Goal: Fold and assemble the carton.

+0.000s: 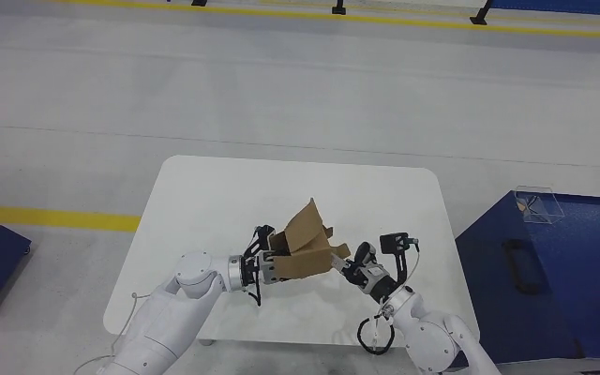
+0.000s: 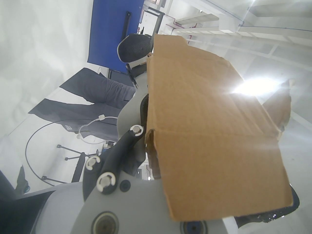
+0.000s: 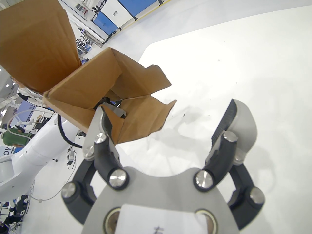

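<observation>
Carton (image 1: 305,249) clamped in left claw (image 1: 263,263); right claw (image 3: 168,110) spread beside flap.

Carton (image 1: 305,246): aloft over near half of table (image 1: 281,187), between two grippers.
Left gripper (image 1: 269,265): jaws clamped on carton's end; one finger inside carton, wall panel lying across gap.
Right gripper (image 3: 165,105): at carton's opposite end, jaws spread wide. Carton's lower flap just beside one finger (image 3: 96,125), ahead of gap; other finger well apart from carton.
Carton mouth: faces right jaws; long flap stands up behind mouth.
Tabletop: beyond and beneath right jaws.
</observation>
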Controlling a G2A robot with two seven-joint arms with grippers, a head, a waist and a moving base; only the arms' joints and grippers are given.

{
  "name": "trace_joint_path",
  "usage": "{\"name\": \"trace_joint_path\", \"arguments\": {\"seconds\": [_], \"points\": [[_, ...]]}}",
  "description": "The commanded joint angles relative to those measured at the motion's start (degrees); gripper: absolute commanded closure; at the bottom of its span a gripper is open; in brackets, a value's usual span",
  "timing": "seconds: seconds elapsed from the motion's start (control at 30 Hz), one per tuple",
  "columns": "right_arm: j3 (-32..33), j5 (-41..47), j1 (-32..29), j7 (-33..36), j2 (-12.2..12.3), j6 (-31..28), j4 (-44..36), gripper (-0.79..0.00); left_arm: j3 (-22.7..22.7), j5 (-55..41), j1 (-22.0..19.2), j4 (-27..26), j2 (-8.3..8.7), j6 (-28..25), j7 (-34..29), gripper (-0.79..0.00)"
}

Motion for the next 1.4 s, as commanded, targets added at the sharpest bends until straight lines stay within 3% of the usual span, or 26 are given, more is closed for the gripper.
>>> {"name": "trace_joint_path", "arguments": {"seconds": [0.0, 0.27, 0.53, 0.83, 1.0, 1.37], "points": [[-0.7, -1.5, 0.0, -0.5, -0.1, 0.6, 0.0, -0.785, 0.0, 0.9, 0.2, -0.4, 0.0, -0.5, 1.6, 0.0], [0.6, -2.2, 0.6, -2.9, -0.3, 3.0, -0.3, -0.785, -0.1, 1.2, 0.3, -0.9, 0.02, -0.3, 0.9, 0.0], [-0.6, -13.3, 3.5, -10.0, -1.0, 12.3, 1.4, -0.785, 0.2, 2.7, 0.4, -1.6, -0.03, -1.3, 1.3, 0.0], [-5.3, -22.3, 8.7, -10.0, -2.0, 18.9, 5.3, -0.785, 0.3, 4.8, 1.0, -3.3, 0.11, -1.8, 1.6, 0.0], [-6.9, -25.3, 9.3, -6.7, -2.3, 18.0, 5.8, -0.785, 0.0, 4.4, 1.3, -3.5, 0.14, -1.4, 1.9, 0.0], [-5.5, -27.8, 4.8, -4.3, -2.1, 15.7, 1.1, -0.785, -0.1, 3.5, 1.2, -2.8, 0.02, -0.1, 2.3, 0.0]]}}
